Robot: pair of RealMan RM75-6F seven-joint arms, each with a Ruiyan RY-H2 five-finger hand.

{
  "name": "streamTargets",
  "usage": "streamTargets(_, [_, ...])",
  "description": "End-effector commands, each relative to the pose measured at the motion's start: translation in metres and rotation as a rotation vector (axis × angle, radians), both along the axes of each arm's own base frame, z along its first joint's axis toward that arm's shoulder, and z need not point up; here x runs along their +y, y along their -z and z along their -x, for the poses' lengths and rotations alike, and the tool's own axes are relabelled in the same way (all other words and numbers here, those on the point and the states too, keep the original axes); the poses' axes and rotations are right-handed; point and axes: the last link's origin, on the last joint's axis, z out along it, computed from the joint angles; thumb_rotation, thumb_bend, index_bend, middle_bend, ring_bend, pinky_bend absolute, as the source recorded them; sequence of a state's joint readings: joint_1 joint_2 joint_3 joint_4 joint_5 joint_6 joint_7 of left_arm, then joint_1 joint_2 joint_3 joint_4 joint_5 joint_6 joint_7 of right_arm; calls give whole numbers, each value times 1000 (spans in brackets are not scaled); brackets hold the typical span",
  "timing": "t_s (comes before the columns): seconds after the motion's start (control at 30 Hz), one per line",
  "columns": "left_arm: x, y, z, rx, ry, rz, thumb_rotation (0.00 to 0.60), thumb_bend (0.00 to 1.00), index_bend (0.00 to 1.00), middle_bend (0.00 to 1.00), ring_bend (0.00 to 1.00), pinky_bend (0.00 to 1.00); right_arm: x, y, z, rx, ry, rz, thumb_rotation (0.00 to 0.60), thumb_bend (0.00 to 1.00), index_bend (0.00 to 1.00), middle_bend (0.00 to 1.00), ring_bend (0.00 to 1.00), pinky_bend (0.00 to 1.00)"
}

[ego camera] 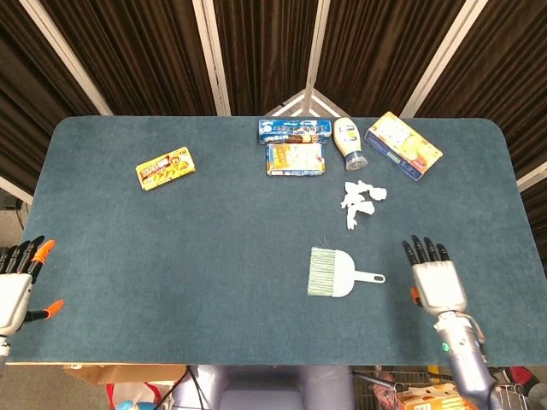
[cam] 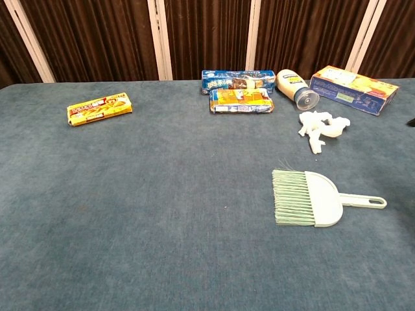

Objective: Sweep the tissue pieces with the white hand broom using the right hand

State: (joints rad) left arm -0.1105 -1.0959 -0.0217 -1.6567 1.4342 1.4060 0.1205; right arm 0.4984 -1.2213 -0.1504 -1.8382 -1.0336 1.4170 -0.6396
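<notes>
The white hand broom point(ego camera: 335, 274) point(cam: 314, 197) lies flat on the blue table, bristles pointing left and handle pointing right. Nothing holds it. The white tissue pieces point(ego camera: 361, 202) point(cam: 321, 127) lie in a small heap beyond the broom, toward the far side. My right hand point(ego camera: 436, 278) hovers to the right of the broom's handle, fingers spread and empty, apart from the broom; the chest view shows almost none of it. My left hand point(ego camera: 15, 286) rests off the table's near left corner, fingers apart, holding nothing.
Along the far side stand two biscuit packs point(ego camera: 295, 145), a lying jar point(ego camera: 349, 143) and a yellow-blue box point(ego camera: 402, 145). A yellow snack pack point(ego camera: 166, 167) lies at the far left. The table's near edge point(ego camera: 214, 360) runs close below the broom.
</notes>
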Motion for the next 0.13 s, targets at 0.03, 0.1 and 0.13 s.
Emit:
streamTargets(0.03, [0,-1,-1,3,7,-5,600,0,0,0,0,0,16,-25,18,-20,-21,57,600,347,0,0,0,113])
streamTargets(0.1, [1,-1,-1,4,13,-9,600,0,0,0,0,0,22,-32,20,-54,-51,79,600,345,0,0,0,104])
streamTargets(0.13, [1,-2,-1,7,15,-12,600,0,0,0,0,0,24,-36,20,-80,-72,97,600,344,0,0,0,101])
